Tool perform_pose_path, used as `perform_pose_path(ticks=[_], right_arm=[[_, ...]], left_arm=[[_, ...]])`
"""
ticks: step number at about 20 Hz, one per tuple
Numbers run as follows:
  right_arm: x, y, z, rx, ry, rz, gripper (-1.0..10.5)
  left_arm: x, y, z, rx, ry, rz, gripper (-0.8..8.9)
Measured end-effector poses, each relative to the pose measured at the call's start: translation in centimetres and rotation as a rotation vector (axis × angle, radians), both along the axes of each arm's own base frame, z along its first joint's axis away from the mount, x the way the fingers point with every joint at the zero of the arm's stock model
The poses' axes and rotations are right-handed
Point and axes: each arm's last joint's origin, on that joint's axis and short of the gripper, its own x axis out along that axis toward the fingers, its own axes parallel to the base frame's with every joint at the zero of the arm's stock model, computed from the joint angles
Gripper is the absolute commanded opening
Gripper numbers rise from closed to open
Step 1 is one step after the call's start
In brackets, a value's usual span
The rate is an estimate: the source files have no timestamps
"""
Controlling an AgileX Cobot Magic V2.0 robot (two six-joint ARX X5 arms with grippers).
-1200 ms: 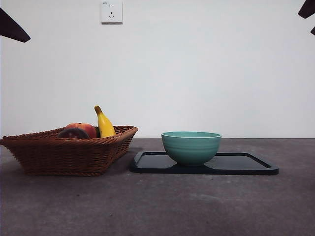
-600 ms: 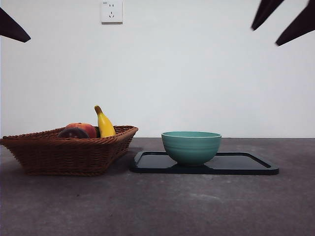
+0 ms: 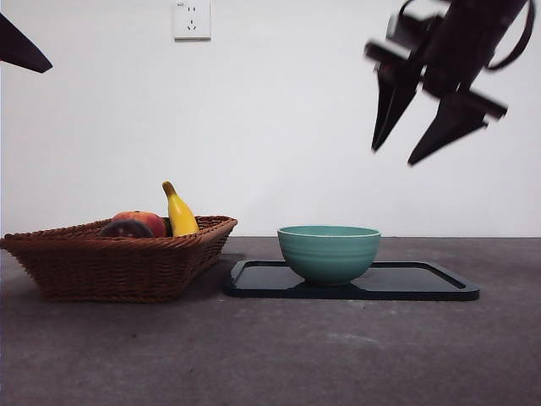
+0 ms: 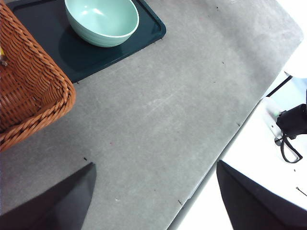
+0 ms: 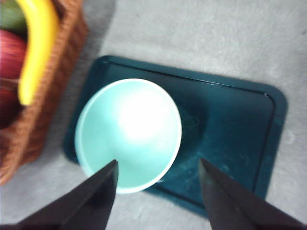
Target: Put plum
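Note:
The plum (image 3: 125, 229), dark maroon, lies in the wicker basket (image 3: 118, 266) at the left, in front of a red-orange fruit (image 3: 148, 222) and beside a yellow banana (image 3: 179, 211). High at the right, my right gripper (image 3: 395, 155) hangs open and empty, above the tray's right half. In the right wrist view my right gripper (image 5: 158, 163) looks down on the green bowl (image 5: 128, 134), with the banana (image 5: 36, 48) and basket off to one side. My left gripper (image 4: 154, 167) is open and empty over bare table near the basket's corner (image 4: 33, 96).
The green bowl (image 3: 328, 252) stands on a dark tray (image 3: 423, 286) right of the basket. The left arm shows only as a black tip (image 3: 21, 46) at the upper left. The table's edge (image 4: 230, 139) runs near my left gripper. A wall socket (image 3: 192, 19) is on the wall.
My right gripper has come down and leftward from the upper right corner into full view above the tray. The fruit, basket, bowl and left arm have not moved.

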Motion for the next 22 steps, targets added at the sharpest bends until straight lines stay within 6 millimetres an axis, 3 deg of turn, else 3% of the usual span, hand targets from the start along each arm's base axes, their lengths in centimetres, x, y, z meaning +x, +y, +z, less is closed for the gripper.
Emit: perform_pose_path(ticks=[5, 13, 15, 22], right_arm=[[2.6, 0.8, -4.4, -0.022, 0.078, 0.004, 2.7], [4.0, 2.2, -8.0, -0.041, 0.127, 0.032, 2.5], [4.1, 2.3, -8.3, -0.047, 0.128, 0.032, 1.5], [4.3, 2.3, -8.3, -0.062, 0.107, 0.019, 0.1]], left_arm=[[0.0, 0.0, 0.0, 0.001, -0.001, 0.000, 4.02], [0.0, 0.0, 0.0, 0.001, -0.004, -0.002, 4.02], [0.0, 0.0, 0.0, 0.001, -0.005, -0.003, 4.02], [0.0, 0.0, 0.0, 0.003, -0.009, -0.006, 4.02]])
